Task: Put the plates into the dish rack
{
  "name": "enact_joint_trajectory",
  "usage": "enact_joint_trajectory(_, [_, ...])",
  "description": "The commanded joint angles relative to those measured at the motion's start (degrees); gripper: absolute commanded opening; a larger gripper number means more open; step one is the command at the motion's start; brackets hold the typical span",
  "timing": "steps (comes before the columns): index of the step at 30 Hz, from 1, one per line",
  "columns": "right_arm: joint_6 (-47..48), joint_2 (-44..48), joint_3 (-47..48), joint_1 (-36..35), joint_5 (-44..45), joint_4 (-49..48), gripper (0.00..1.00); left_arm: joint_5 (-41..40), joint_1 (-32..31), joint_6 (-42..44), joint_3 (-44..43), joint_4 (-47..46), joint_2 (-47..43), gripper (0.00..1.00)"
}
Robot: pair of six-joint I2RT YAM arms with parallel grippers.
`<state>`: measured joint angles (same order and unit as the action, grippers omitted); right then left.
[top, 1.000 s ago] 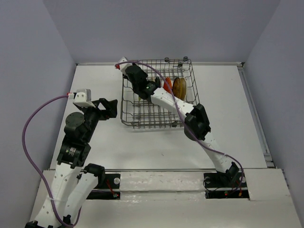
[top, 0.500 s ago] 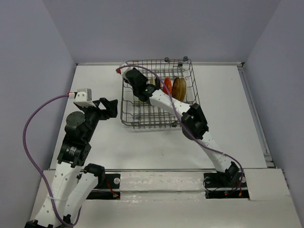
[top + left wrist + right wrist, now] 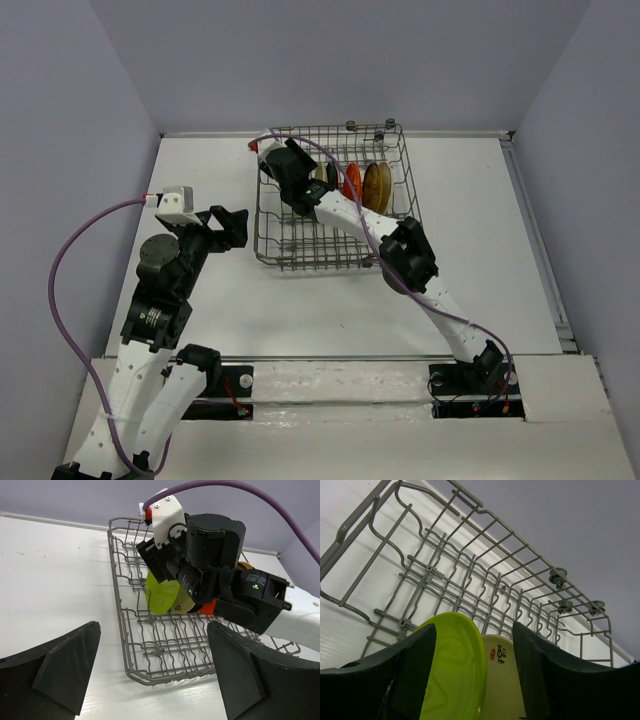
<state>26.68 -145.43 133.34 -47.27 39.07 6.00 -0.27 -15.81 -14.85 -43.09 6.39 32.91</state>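
Note:
The grey wire dish rack (image 3: 300,248) stands at the back middle of the table. On edge inside it are a brown plate (image 3: 378,185), an orange-red plate (image 3: 352,180) and a cream plate (image 3: 322,172). My right gripper (image 3: 303,198) reaches down into the rack's left half. Its jaws stand open around a lime green plate (image 3: 452,675) that stands next to the cream plate (image 3: 502,680); a gap shows between the green plate and the right finger. My left gripper (image 3: 152,680) is open and holds nothing, left of the rack (image 3: 120,625). It faces the green plate (image 3: 161,594).
The rack's near half holds bare tines (image 3: 180,640). Small wheels (image 3: 559,576) sit on its far rim. A grey wall rises just behind the rack. The purple cable (image 3: 340,165) of my right arm arches over the rack.
My right gripper's jaws have widened around the green plate, and the wrist has moved slightly lower over the rack. The left arm has not moved.

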Motion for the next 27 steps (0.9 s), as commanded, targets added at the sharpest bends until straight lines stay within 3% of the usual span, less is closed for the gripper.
enact_joint_trajectory(1, [-1.98, 4.71, -1.50, 0.16, 2.59, -4.42, 0.71, -0.43, -0.36, 0.70, 0.11, -2.44, 0.05, 0.99])
enact_joint_trajectory(6, [-5.57, 9.36, -3.17, 0.16, 1.01, -2.58, 0.84, -0.78, -0.27, 0.70, 0.64, -2.88, -0.47, 0.99])
enact_joint_trajectory(11, [-11.29, 16.12, -5.36, 0.16, -1.45, 0.94, 0.90, -0.96, -0.09, 0.70, 0.82, -3.23, -0.56, 0.99])
enact_joint_trajectory(16, [-19.63, 29.56, -16.85, 0.16, -7.23, 0.25, 0.95, -0.08, -0.01, 0.79, 1.17, -3.58, -0.03, 0.99])
enact_joint_trajectory(21, [-27.11, 49.41, -38.71, 0.16, -12.26, -1.87, 1.00, 2.29, 0.08, 1.05, 1.69, -4.55, -0.82, 0.99])
enact_joint_trajectory(24, [-30.98, 63.98, -48.65, 0.16, -10.78, -3.44, 1.00, 3.35, 0.08, 1.14, 1.96, -5.34, -1.61, 0.99])
enact_joint_trajectory(27, [-31.51, 70.61, -54.57, 0.16, -7.00, -4.33, 1.00, 4.14, 0.17, 1.40, 2.13, -5.86, -2.66, 0.99])
